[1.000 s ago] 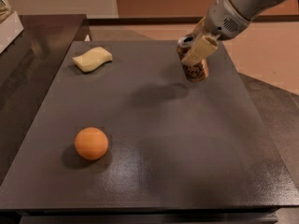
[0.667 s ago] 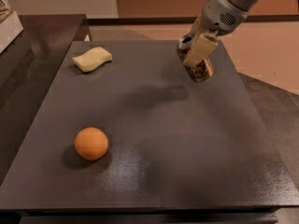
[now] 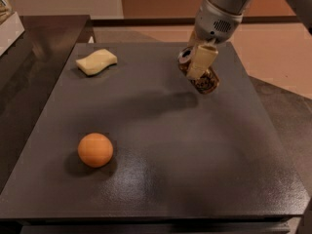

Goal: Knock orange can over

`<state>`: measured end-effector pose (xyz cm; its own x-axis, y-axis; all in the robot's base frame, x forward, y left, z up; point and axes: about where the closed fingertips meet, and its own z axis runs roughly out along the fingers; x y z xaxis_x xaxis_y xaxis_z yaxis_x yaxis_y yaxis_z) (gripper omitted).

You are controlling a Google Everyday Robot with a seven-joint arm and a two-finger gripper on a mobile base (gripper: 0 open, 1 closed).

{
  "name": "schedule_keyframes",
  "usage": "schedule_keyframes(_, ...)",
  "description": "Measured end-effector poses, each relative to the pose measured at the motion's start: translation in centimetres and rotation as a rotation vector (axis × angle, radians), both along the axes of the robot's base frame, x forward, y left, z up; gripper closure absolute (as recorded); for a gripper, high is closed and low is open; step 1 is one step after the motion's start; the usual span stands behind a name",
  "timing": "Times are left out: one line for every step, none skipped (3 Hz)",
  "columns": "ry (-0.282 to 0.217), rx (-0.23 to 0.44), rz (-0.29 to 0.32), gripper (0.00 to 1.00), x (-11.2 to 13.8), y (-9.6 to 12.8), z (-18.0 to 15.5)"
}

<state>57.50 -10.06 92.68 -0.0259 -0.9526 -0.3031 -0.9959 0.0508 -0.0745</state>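
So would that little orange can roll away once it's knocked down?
Likely tips easily: the orange can is held tilted in the air by the gripper, near the tabletop's far side. Its round body could roll on that flat surface. Looks metal, so probably stiff.

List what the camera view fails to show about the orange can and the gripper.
- Orange can, tilted in the air over the far right of the table: its middle is covered by the gripper, which is in front of it.
- Can's label marks: too small to read.
- Arm: cut off by the top edge.
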Motion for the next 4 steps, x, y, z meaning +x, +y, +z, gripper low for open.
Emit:
schedule_keyframes(0.025, -0.041, 0.024, 0.6, -0.1, 1.0, -1.2)
schedule_keyframes(0.05, -0.07, 0.043, 0.36, -0.1, 1.9, -2.4)
schedule_keyframes(0.068, -0.092, 0.063, 0.13, 0.0, 2.9, -3.4)
schedule_keyframes(0.082, -0.102, 0.078, 0.0, -0.1, 3.8, -4.2)
